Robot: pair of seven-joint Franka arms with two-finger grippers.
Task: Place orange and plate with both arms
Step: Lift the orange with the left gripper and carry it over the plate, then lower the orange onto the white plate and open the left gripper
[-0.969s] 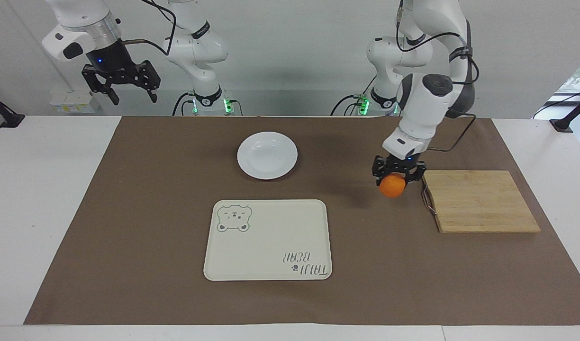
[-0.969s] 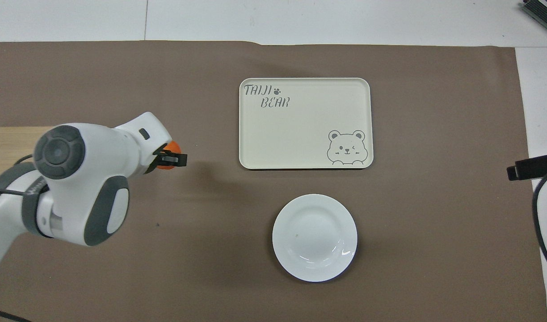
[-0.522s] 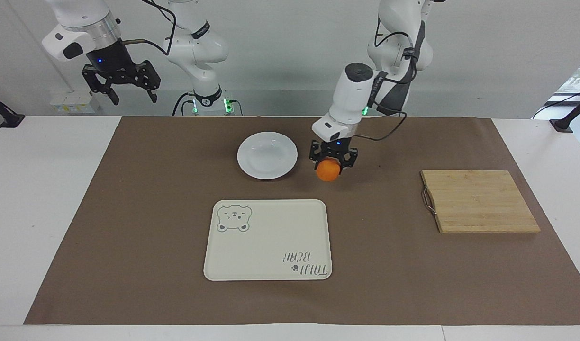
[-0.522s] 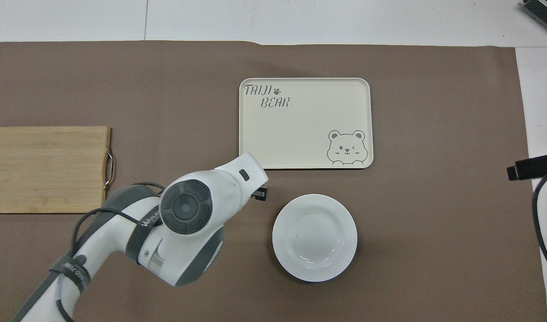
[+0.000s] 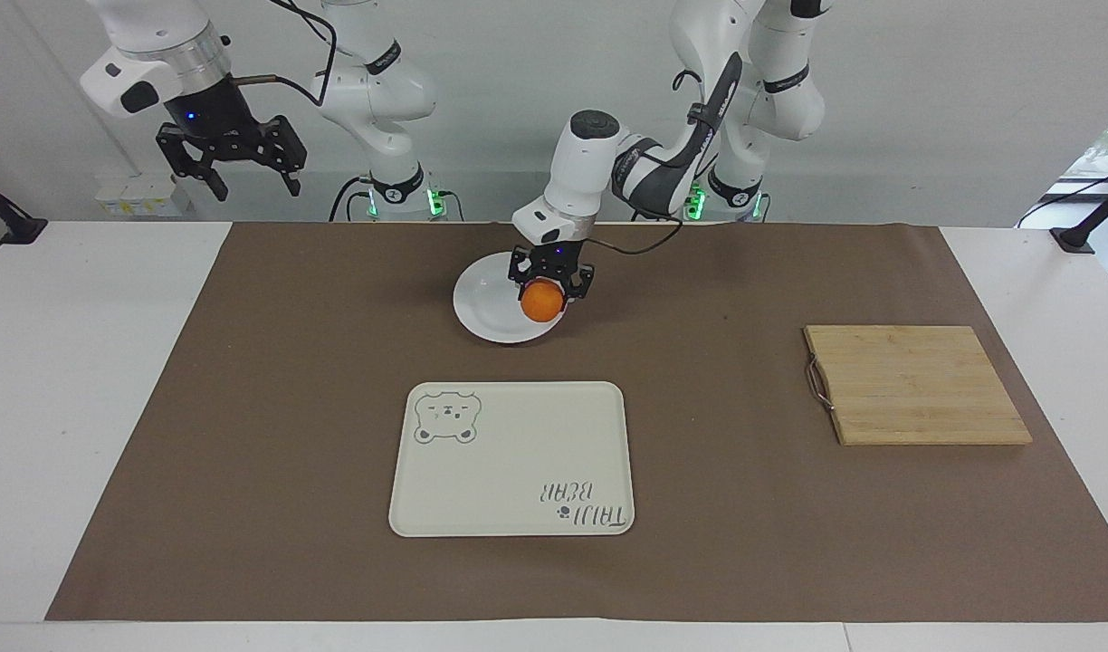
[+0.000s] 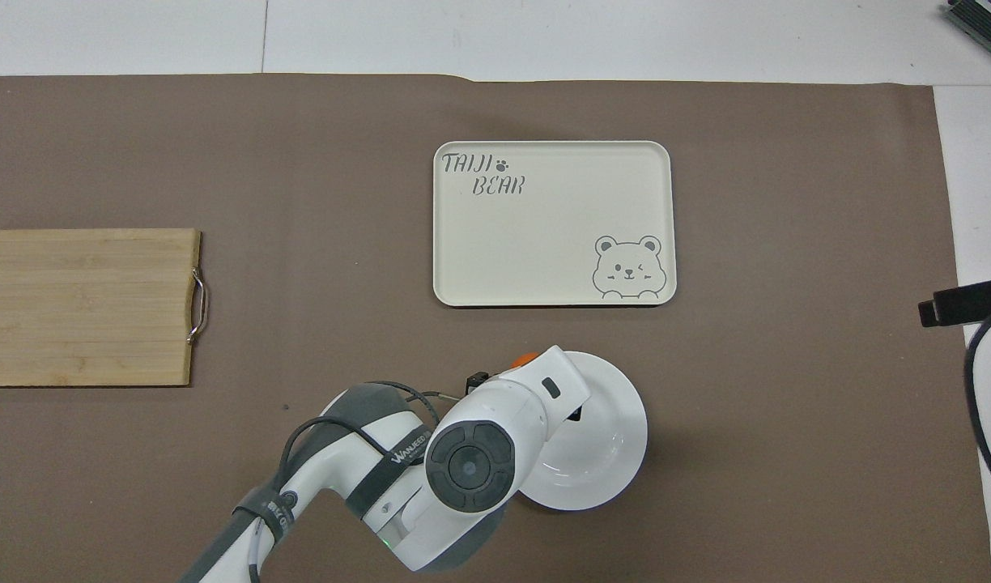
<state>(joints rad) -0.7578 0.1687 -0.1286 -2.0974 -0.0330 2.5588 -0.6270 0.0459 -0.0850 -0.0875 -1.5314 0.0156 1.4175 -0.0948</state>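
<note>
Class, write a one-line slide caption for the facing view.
Left gripper holds the orange over the white plate; right gripper waits open, raised at its end.

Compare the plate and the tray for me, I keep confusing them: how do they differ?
The round glossy white plate is smaller and plain; the cream rectangular tray is larger, with a bear drawing and lettering. The plate lies nearer the robots, under the held orange; nothing is over the tray. Both rest on the brown mat.
</note>
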